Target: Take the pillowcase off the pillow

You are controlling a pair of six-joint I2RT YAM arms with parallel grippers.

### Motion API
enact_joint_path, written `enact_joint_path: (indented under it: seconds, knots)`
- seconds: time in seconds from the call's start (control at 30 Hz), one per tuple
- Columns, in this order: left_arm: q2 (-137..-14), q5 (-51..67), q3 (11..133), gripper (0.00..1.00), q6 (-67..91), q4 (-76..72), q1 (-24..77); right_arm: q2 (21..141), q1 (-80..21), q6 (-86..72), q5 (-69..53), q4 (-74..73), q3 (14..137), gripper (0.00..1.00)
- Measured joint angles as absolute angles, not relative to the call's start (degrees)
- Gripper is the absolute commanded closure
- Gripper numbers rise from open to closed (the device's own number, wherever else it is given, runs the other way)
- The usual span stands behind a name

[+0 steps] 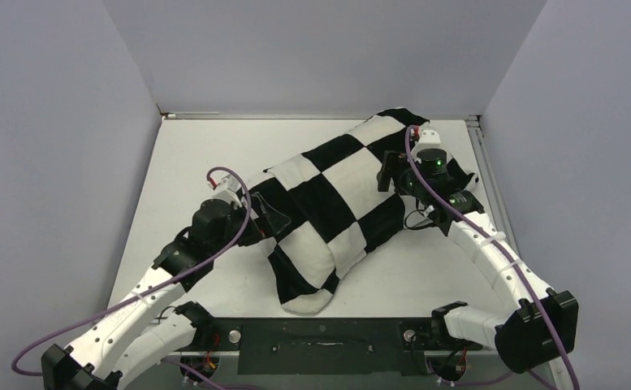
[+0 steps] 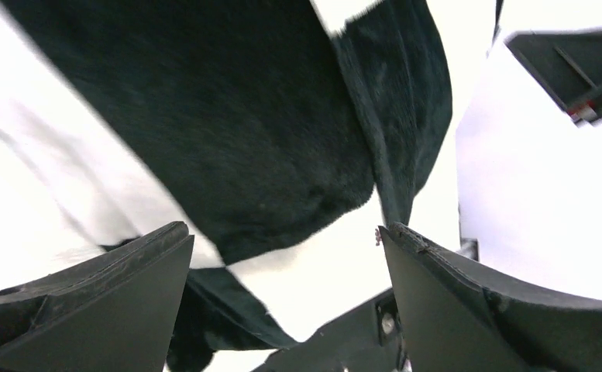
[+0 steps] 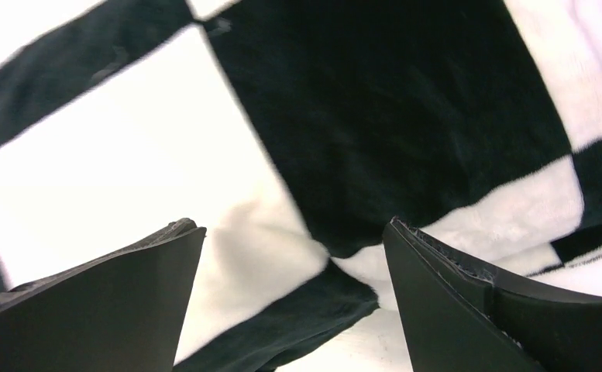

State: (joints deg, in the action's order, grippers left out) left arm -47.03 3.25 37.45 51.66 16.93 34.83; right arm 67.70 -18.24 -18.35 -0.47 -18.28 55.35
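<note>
The black and white checkered pillowcase [image 1: 336,203] lies stuffed and slanted across the white table [image 1: 198,154], from back right to front middle. The pillow is hidden inside it. My left gripper [image 1: 267,218] is at the case's left edge, open, its jaws wide apart. In the left wrist view, dark fabric of the pillowcase [image 2: 243,116] hangs just beyond the left gripper [image 2: 283,232], with nothing pinched. My right gripper [image 1: 387,173] is open above the case's right side. In the right wrist view, the pillowcase [image 3: 375,116] fills the picture in front of the right gripper [image 3: 294,226], and nothing lies between the jaws.
Grey walls close the table in at the left, back and right. A black mounting bar [image 1: 320,333] runs along the near edge between the arm bases. Purple cables [image 1: 235,183] loop over both arms. A metal rail [image 1: 486,179] runs along the table's right edge.
</note>
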Motion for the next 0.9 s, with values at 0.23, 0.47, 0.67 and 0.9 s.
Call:
enact_joint_path:
  seconds: [0.23, 0.47, 0.67, 0.9]
  knots:
    - [-39.1, -3.6, 41.2, 0.04, 47.4, 25.8, 28.0, 65.3, -28.0, -14.5, 0.8, -19.4, 62.0, 0.1]
    - [-35.4, -5.6, 41.5, 0.04, 42.6, 29.4, 24.4, 70.3, -38.2, -12.2, 3.1, -20.2, 69.1, 0.1]
    - [-38.2, -5.1, 41.6, 0.04, 39.7, 30.4, 24.1, 79.7, -46.8, -10.0, 5.2, -21.0, 74.9, 0.1]
    - [-40.4, -3.9, 41.8, 0.04, 37.7, 30.2, 23.8, 89.1, -52.3, -7.6, 6.8, -23.0, 80.9, 0.1]
